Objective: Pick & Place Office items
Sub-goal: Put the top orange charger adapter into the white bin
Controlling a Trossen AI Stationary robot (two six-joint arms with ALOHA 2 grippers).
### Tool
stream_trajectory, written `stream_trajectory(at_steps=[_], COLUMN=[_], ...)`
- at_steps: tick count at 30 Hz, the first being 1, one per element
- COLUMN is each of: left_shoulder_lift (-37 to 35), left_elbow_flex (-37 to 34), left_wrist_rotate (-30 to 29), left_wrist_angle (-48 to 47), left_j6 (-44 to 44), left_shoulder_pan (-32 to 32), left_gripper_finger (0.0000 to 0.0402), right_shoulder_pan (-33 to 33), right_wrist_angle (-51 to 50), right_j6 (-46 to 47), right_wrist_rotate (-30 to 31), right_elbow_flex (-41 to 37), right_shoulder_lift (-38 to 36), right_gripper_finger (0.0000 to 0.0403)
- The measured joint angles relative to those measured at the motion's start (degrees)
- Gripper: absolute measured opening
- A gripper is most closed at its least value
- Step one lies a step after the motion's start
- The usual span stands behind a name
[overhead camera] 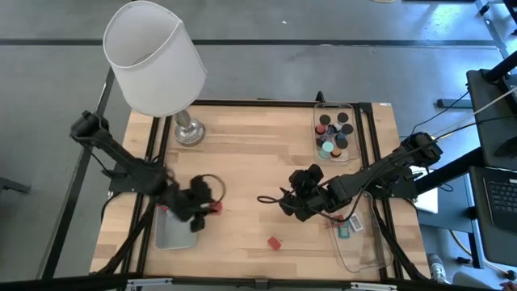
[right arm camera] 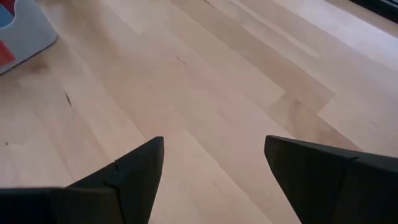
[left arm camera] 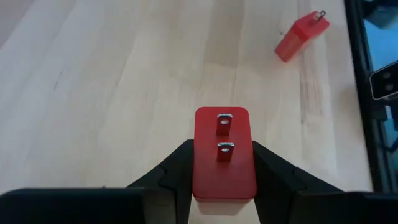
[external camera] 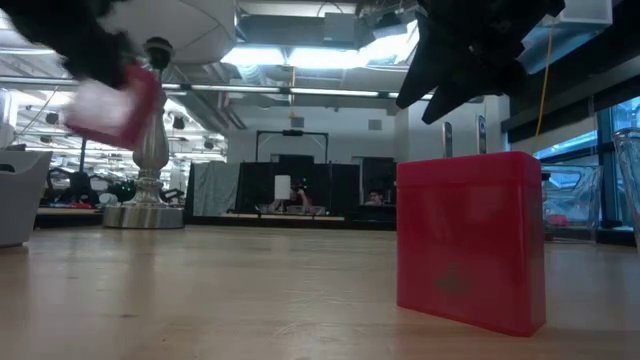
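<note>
My left gripper [overhead camera: 202,208] hangs above the table's near-left part, beside a frosted tray [overhead camera: 174,230], shut on a small red block [left arm camera: 224,152] with two metal prongs. A second red block [overhead camera: 275,242] rests on the wood near the near edge; it fills the low view [external camera: 470,240] and shows in the left wrist view [left arm camera: 300,36]. My right gripper [overhead camera: 291,206] is open above bare wood at mid-table [right arm camera: 214,168]. Dark cylinders and a teal one [overhead camera: 327,149] sit in the far-right tray [overhead camera: 353,109]. My left gripper pinches the red block by its two opposite side faces [left arm camera: 202,168], one finger [left arm camera: 171,177] on each side. The pronged face [left arm camera: 224,134] points back toward the gripper's wrist camera. The block is lifted clear of the table, as the low view [external camera: 115,100] shows.
A big white-shaded lamp [overhead camera: 153,56] stands on its metal base [overhead camera: 188,132] at the far left. A clear tray [overhead camera: 359,242] with small teal and white pieces lies at the near right. A dark cable [overhead camera: 271,198] lies by my right gripper. Bare wood spreads across the table's middle.
</note>
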Motion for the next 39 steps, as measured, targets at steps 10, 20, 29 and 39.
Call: stream_trajectory(at_steps=[10,20,29,39], left_shoulder_lift=[-2.81,0.24,7.21,13.05], left_elbow_flex=[0.0,0.0,0.0,0.0], left_wrist_rotate=[-8.93,-10.38,-10.73,-11.7], left_wrist_angle=[-15.52,-26.92,-27.35,-29.36], left_j6=[-36.45,-54.42,-55.21,-54.39], left_shoulder_pan=[-20.61,-31.16,-33.95,-33.92], left_gripper_finger=[0.0119,0.012,0.012,0.0125], right_shoulder_pan=[0.0,0.0,-0.04,-0.11], right_wrist_angle=[0.07,1.83,4.03,5.69], right_j6=[1.74,3.23,3.26,3.23], right_wrist_rotate=[0.47,0.43,0.02,0.02], right_elbow_flex=[-2.69,-3.32,-3.32,-3.32], right_shoulder_lift=[0.0,0.0,0.0,0.0], right_gripper_finger=[0.0281,0.0281,0.0281,0.0281])
